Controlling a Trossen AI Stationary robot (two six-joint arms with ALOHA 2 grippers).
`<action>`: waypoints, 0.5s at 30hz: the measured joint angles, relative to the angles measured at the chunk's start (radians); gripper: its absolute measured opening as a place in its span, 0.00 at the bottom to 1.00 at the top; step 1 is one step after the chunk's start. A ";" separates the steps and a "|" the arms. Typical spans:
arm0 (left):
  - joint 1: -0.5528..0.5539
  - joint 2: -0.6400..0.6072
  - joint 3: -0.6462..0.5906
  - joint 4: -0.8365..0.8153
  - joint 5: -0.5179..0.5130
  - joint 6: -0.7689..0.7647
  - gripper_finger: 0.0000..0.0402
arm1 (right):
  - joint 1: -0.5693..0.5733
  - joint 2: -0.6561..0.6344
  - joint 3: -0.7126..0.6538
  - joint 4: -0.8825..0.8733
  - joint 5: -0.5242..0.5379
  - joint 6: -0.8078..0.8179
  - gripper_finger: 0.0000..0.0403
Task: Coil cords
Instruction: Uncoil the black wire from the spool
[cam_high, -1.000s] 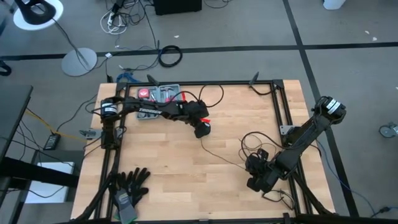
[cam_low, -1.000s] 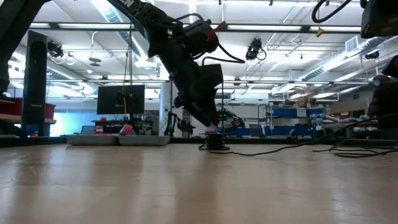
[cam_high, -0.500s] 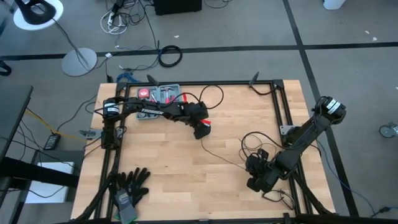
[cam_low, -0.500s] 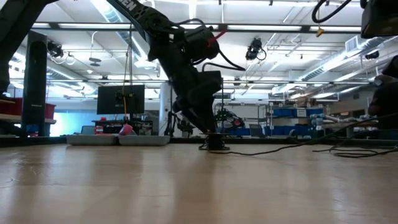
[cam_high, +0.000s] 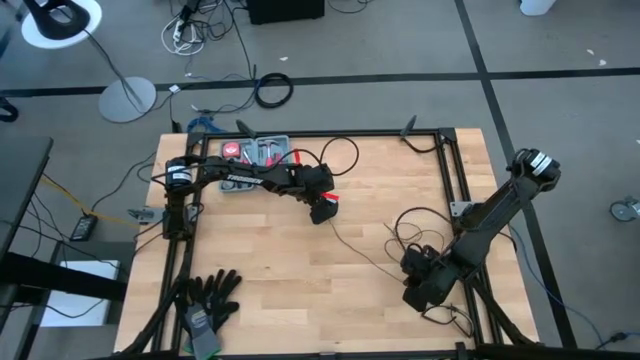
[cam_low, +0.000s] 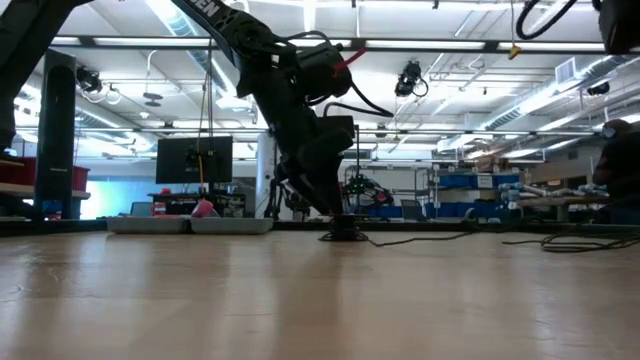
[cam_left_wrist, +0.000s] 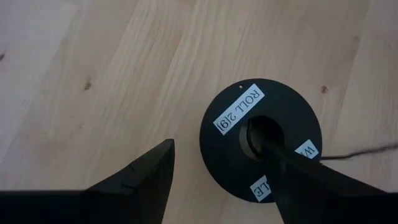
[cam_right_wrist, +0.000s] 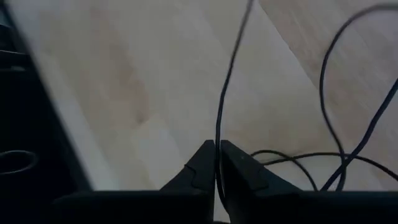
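The left pincer (cam_high: 321, 212) sits just past the middle of the wooden desk (cam_high: 260, 270), toward eleven o'clock from the centre in the high view. Its fingers stand well apart, with one fingertip (cam_left_wrist: 280, 158) planted in the centre hole of a flat black disc (cam_left_wrist: 261, 140) that bears white labels; the other finger (cam_left_wrist: 140, 180) rests clear of the disc on bare wood. So the fingers are spread around one side of the disc, not clamped on it. In the low view the same pincer (cam_low: 335, 225) reaches down to the disc (cam_low: 343, 236), which lies flat on the desk.

From the disc a thin black wire (cam_high: 365, 258) runs toward four o'clock across the desk and ends in loose loops near the right arm, at about three to four o'clock. The right pincer (cam_high: 420, 285) is low at about four o'clock near the desk's edge. In the right wrist view its fingertips (cam_right_wrist: 205, 163) are nearly together, with a strand of the wire (cam_right_wrist: 227, 93) passing straight through the narrow slit between them; more loops (cam_right_wrist: 336, 124) lie on the wood beyond.

A tray of tools (cam_high: 255, 152) sits at eleven o'clock and a black glove (cam_high: 208, 298) at seven o'clock.
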 joint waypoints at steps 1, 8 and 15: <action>0.000 0.000 0.000 0.000 0.000 0.000 0.61 | 0.001 -0.019 0.000 0.000 0.001 0.001 0.06; 0.000 0.000 0.000 -0.001 0.001 -0.001 0.61 | 0.001 -0.163 0.001 -0.013 0.207 -0.099 0.03; 0.000 0.000 0.000 -0.007 0.001 -0.001 0.61 | -0.076 -0.168 0.001 0.024 0.575 -0.420 0.04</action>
